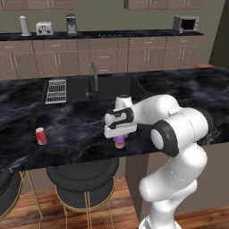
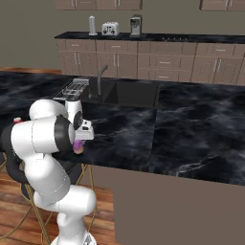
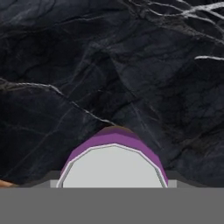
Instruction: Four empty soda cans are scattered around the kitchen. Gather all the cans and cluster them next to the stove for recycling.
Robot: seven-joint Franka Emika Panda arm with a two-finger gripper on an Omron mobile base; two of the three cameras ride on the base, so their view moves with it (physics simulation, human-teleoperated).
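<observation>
Pincer (image 1: 120, 137) straddles the purple soda can (image 1: 119, 142), upright near the front edge of the black marble kitchen counter (image 1: 179, 89); grip cannot be confirmed. Red soda can (image 1: 41, 136) stands well apart. Sink (image 1: 107, 87) lies behind; stools (image 1: 82, 176) below; stove (image 1: 109, 33) sits on the far counter.

Near bench (image 1: 188, 94): sink (image 1: 112, 87) set in it at the back, faucet (image 1: 94, 74) at its left rim, rack (image 1: 56, 91) left of that. Front edge: one can (image 1: 41, 136) at left; a second can (image 1: 119, 142) to its right, directly under the pincer (image 1: 119, 135). Stools (image 1: 82, 176) below the front edge. Rear bench (image 1: 112, 34): canister (image 1: 25, 25), toaster (image 1: 44, 28), coffee machine (image 1: 71, 24), microwave (image 1: 185, 23), left to right.
</observation>
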